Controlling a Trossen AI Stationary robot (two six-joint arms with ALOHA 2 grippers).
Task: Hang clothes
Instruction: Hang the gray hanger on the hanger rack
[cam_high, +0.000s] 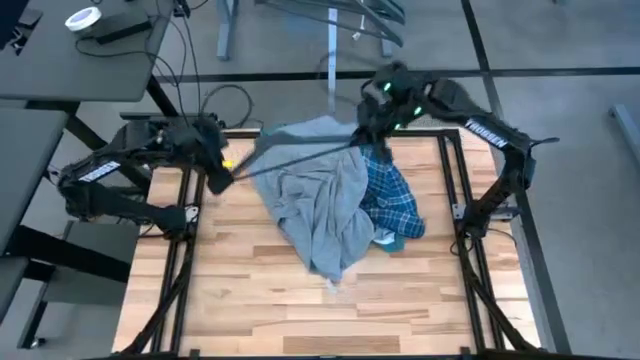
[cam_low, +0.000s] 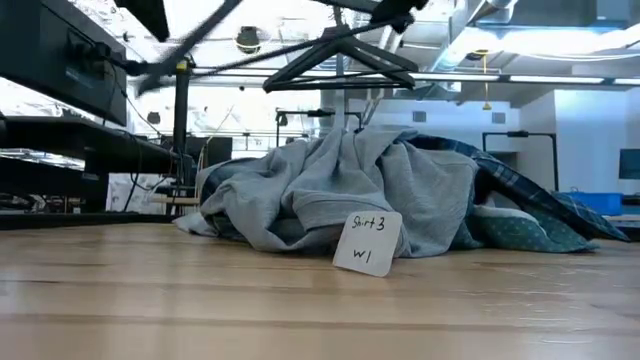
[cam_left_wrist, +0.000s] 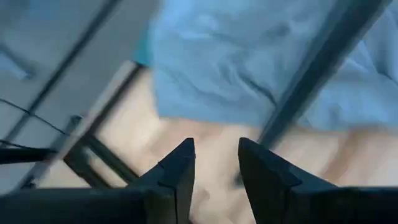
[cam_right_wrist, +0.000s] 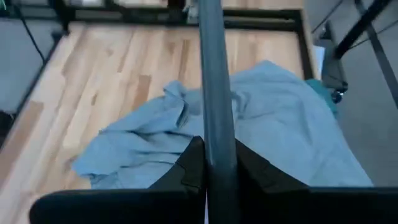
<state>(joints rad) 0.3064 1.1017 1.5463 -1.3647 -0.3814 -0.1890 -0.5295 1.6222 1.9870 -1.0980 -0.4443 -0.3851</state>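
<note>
Grey cloth tops the heap: the grey tee (cam_high: 322, 205) lies crumpled near the middle of the wooden table (cam_high: 250, 300), toward its far side, spread over the other clothes. Under its right edge the blue-white plaid shirt (cam_high: 392, 200) shows, and a small patch of the green shirt (cam_high: 390, 240) peeks out at the near right of the pile. In the low view a paper tag (cam_low: 366, 243) with handwriting leans against the front of the grey tee, and the plaid and green cloth trail off to the right.

Above the pile a thin dark hanger (cam_high: 300, 157) is held in the air, its long bar running from the far right toward the left. The right gripper (cam_high: 368, 118) is above the far edge of the heap, its fingers clamped together on the hanger's bar, as the right wrist view shows. The left gripper (cam_high: 218, 172) sits at the table's far left corner, next to the hanger's other end; its fingers (cam_left_wrist: 177, 180) stand apart with only a narrow gap, and the hanger bar passes beside them, not between them.
</note>
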